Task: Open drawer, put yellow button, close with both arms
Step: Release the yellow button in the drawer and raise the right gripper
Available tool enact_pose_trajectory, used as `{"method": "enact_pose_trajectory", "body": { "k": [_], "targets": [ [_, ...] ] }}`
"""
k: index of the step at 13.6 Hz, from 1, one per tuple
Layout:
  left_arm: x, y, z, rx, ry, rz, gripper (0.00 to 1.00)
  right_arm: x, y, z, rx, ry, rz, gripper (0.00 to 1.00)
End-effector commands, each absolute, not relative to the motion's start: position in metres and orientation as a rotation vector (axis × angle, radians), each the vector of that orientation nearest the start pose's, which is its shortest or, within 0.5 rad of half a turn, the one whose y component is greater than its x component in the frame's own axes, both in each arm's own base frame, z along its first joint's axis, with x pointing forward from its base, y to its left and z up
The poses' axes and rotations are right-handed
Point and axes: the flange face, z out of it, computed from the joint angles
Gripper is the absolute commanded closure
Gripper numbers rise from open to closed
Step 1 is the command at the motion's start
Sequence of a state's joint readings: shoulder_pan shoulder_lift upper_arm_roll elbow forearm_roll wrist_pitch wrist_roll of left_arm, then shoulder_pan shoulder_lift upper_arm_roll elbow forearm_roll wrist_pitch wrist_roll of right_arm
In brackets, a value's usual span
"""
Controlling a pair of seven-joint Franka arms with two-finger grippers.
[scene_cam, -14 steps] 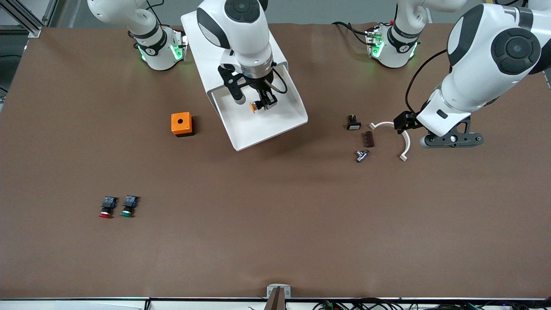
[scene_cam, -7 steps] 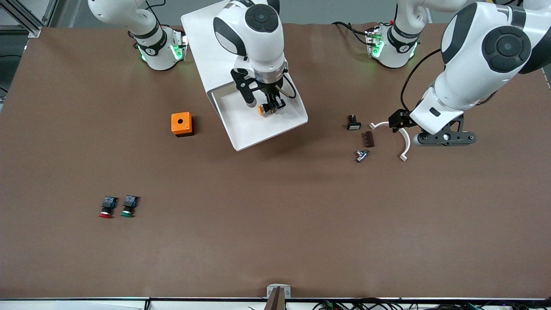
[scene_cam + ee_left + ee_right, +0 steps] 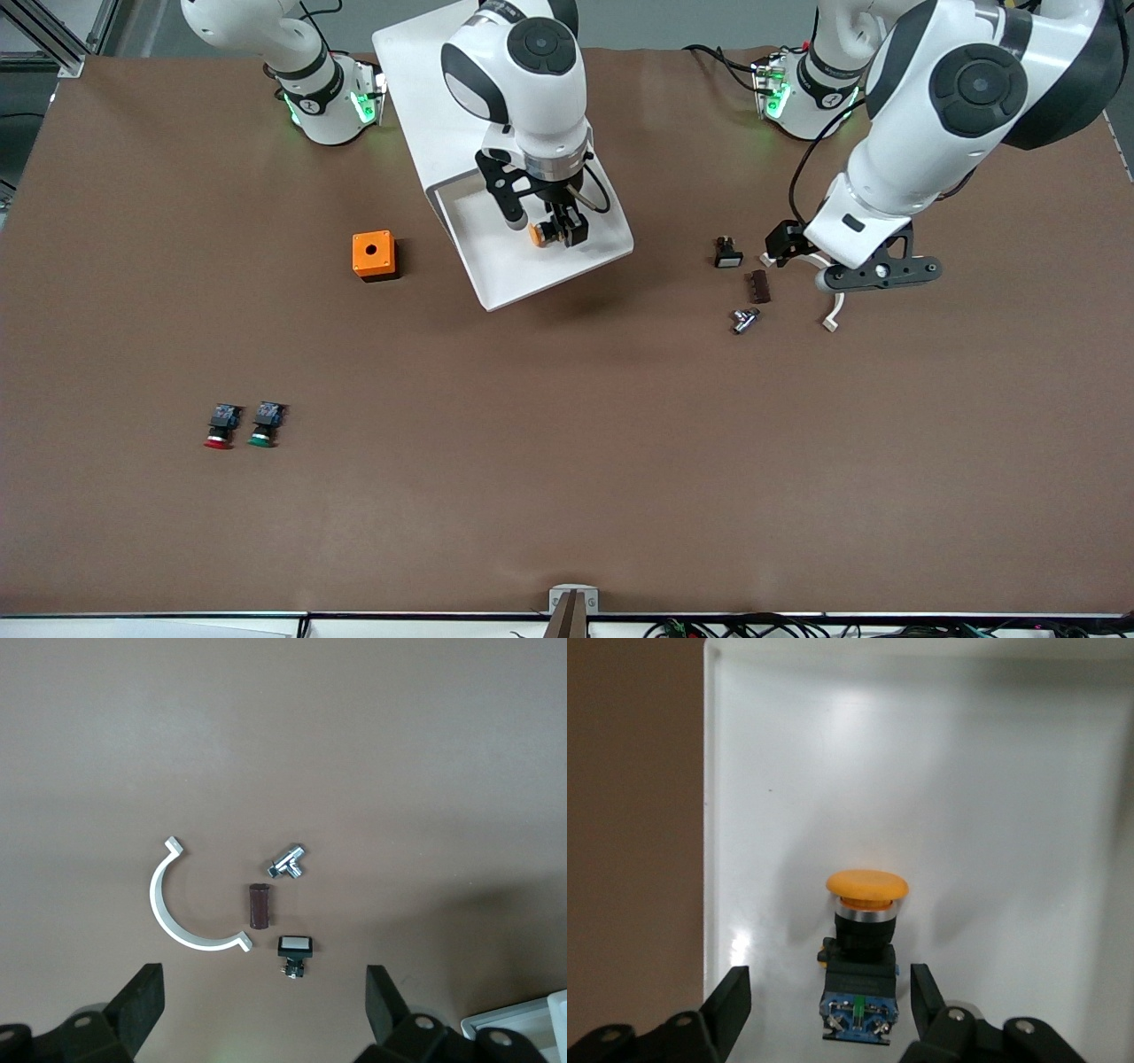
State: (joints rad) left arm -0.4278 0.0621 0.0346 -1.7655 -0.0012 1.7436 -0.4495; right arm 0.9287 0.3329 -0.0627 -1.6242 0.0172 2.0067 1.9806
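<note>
The drawer (image 3: 523, 266) is pulled out of the white cabinet (image 3: 425, 71) toward the front camera. The yellow button (image 3: 538, 234) lies on its side on the drawer floor; in the right wrist view (image 3: 866, 886) its yellow cap points away from the jaws. My right gripper (image 3: 545, 229) is low over the drawer and open (image 3: 830, 1005), a finger on each side of the button's blue rear with a gap at both. My left gripper (image 3: 788, 244) is open and empty (image 3: 264, 1005), up over small parts toward the left arm's end of the table.
An orange cube with a hole (image 3: 372, 255) sits beside the drawer. Red-capped (image 3: 218, 427) and green-capped (image 3: 264, 424) buttons lie nearer the front camera. Under the left gripper lie a white-capped switch (image 3: 295, 950), a brown piece (image 3: 259, 906), a metal fitting (image 3: 288, 863) and a white curved clamp (image 3: 173, 921).
My right gripper carried the yellow button toward the left arm's end of the drawer and down to its floor. My left arm swung toward the cabinet, over the small parts.
</note>
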Motion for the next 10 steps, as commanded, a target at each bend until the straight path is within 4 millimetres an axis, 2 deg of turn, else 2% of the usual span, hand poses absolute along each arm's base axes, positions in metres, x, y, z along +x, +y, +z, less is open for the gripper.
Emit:
{"method": "enact_pose_trajectory", "body": {
  "k": [1, 3, 5, 7, 10],
  "targets": [
    [0.532, -0.242, 0.5, -3.096, -0.101, 0.122, 0.0, 0.453, 0.489, 0.471, -2.682, 1.573, -0.022, 0.0],
    [0.543, -0.279, 0.489, -3.106, -0.175, 0.086, 0.0, 0.475, 0.461, 0.493, -2.781, 1.463, 0.005, 0.0],
    [0.553, -0.316, 0.471, -3.149, -0.207, -0.012, 0.0, 0.497, 0.421, 0.512, -2.902, 1.305, 0.038, 0.0],
    [0.568, -0.33, 0.45, -3.179, -0.299, -0.051, 0.0, 0.522, 0.366, 0.534, -2.981, 1.151, 0.071, 0.0],
    [0.565, -0.392, 0.406, -3.186, -0.396, -0.043, 0.0, 0.556, 0.273, 0.551, -3.085, 0.893, 0.153, 0.0]
  ]
}}
